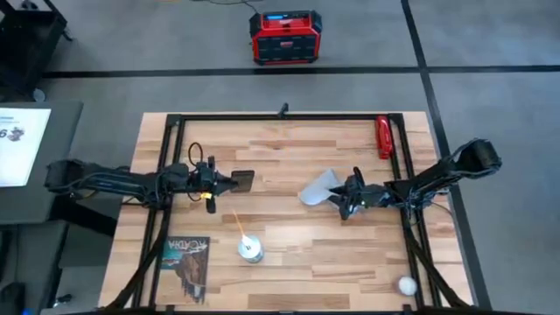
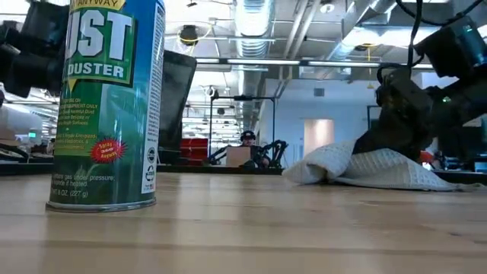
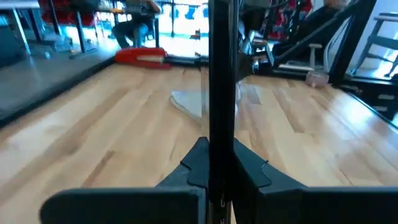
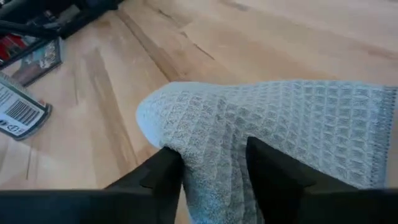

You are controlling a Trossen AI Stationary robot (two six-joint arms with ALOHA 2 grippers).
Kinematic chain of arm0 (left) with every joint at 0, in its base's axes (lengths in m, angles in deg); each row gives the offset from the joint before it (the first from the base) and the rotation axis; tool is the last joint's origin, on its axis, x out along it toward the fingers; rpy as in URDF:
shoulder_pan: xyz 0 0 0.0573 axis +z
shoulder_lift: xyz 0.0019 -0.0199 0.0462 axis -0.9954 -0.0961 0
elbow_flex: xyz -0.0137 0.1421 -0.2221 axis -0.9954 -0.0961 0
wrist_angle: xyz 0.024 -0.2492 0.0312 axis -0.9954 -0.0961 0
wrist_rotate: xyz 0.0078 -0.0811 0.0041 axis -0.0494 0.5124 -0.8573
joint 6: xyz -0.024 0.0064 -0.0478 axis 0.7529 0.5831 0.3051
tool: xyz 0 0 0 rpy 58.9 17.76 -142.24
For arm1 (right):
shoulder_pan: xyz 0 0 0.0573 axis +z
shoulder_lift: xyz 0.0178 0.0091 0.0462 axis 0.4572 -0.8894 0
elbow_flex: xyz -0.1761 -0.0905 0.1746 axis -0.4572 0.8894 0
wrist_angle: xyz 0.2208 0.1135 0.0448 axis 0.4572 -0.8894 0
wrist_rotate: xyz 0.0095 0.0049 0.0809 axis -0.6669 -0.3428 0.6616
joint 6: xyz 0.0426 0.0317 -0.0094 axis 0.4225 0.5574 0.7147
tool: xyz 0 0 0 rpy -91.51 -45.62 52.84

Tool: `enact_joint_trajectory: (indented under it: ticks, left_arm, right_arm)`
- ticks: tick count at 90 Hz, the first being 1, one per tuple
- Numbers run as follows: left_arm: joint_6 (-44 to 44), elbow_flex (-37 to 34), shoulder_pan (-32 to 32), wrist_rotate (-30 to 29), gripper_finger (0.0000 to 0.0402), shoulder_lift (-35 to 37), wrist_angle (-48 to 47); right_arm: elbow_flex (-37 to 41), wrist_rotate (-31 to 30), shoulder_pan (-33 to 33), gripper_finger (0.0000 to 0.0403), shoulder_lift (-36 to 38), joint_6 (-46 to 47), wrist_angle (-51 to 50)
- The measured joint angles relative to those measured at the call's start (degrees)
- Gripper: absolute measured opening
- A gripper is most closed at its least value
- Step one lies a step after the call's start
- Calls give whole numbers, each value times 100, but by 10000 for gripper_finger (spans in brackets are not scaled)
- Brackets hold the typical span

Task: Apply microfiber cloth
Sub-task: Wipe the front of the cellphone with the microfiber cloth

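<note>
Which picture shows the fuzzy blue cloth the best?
The right wrist view: the microfiber cloth fills it, waffle weave clear, pinched by the right gripper. The high view shows a small pale shape, the low view a crumpled heap, the left wrist view a distant patch behind the phone.

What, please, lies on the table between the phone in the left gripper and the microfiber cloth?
Only bare wood, by the high view, between the phone and the microfiber cloth.

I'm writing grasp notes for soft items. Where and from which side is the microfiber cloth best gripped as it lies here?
Probably at a bunched fold near the edge facing the right arm. The microfiber cloth lies rumpled on the table, so a raised ridge gives the fingers something to pinch. The right gripper already straddles such a fold, coming in low from its own side.
</note>
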Motion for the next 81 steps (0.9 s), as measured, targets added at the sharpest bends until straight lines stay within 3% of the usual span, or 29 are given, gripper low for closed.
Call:
enact_joint_trajectory:
  ticks: [33, 59, 81]
  left_arm:
    - [1193, 26, 21, 407, 7, -2032, 1249]
    - [2880, 48, 21, 595, 7, -3425, 2802]
    - [4367, 330, 21, 924, 7, -4221, 2828]
  right_arm:
    - [-9, -22, 2, 214, 0, -7, 0]
    - [-9, -22, 2, 220, 0, 4, -1]
    - [-10, -22, 2, 220, 0, -18, -1]
